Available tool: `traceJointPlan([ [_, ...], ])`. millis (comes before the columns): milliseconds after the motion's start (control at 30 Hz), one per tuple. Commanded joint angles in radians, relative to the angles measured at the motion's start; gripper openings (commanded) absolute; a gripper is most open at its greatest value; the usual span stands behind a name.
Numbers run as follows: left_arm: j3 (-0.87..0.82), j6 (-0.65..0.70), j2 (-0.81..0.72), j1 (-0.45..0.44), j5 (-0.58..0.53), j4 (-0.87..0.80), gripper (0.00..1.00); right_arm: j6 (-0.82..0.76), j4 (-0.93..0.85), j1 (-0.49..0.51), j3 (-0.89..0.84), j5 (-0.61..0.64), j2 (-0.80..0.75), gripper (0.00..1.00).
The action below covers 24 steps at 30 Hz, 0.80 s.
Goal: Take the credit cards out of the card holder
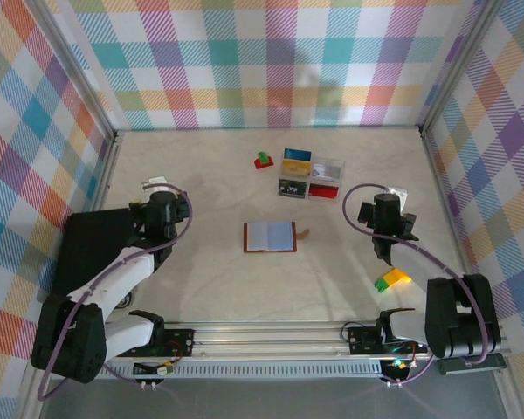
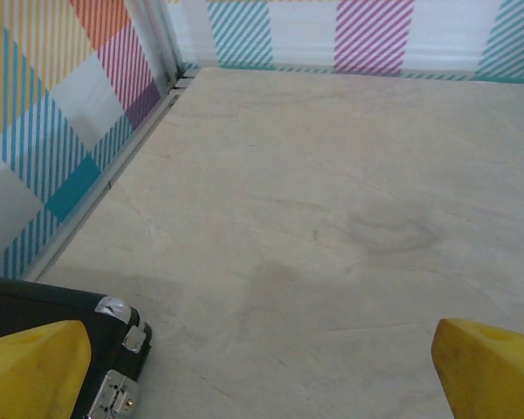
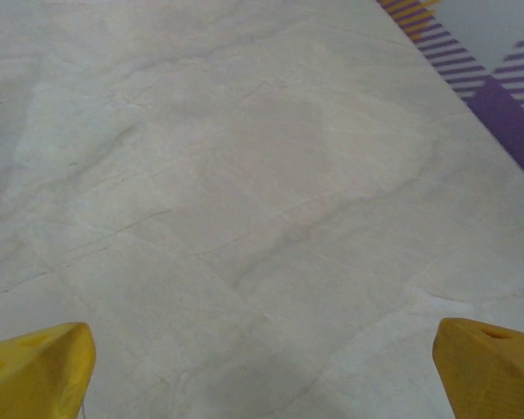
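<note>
in the top view the card holder lies open and flat at mid-frame, bluish-grey inside with a brown border. a brown tab sits just beside its right edge. the credit cards are too small to make out there. toward the upper middle sit a clear compartment box and a red-and-green piece. a yellow-green block lies at lower right.

the left gripper hangs at the left of the frame and the right gripper at the right, with the card holder between them and well apart from both. from above, how the jaws stand is hard to read; the wrist views show it.

in the left wrist view the yellow fingertips sit at the two bottom corners, spread wide over bare table, and a black case with metal corners shows at lower left. in the right wrist view the fingertips are spread the same way with bare table between them, and a purple-striped wall shows at upper right.
</note>
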Motion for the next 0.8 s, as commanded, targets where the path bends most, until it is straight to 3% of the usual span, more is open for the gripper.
traceJointPlan([
  [0,-0.059,0.036,0.019,0.046,0.119,0.134,1.00,-0.085,0.271,-0.012,-0.043,-0.095,0.035,0.99],
  [167,-0.149,0.047,0.051,0.103,0.267,0.300,1.00,-0.136,0.516,-0.040,-0.091,-0.200,0.132,0.99],
  [433,-0.253,0.048,0.178,0.182,0.488,0.635,1.00,-0.140,0.686,-0.088,-0.152,-0.378,0.199,0.99],
  [600,-0.243,0.050,0.340,0.186,0.514,0.765,1.00,-0.144,0.806,-0.089,-0.185,-0.385,0.257,0.99],
  [767,-0.193,0.051,0.438,0.186,0.510,0.763,1.00,-0.130,0.750,-0.089,-0.159,-0.360,0.255,0.99],
])
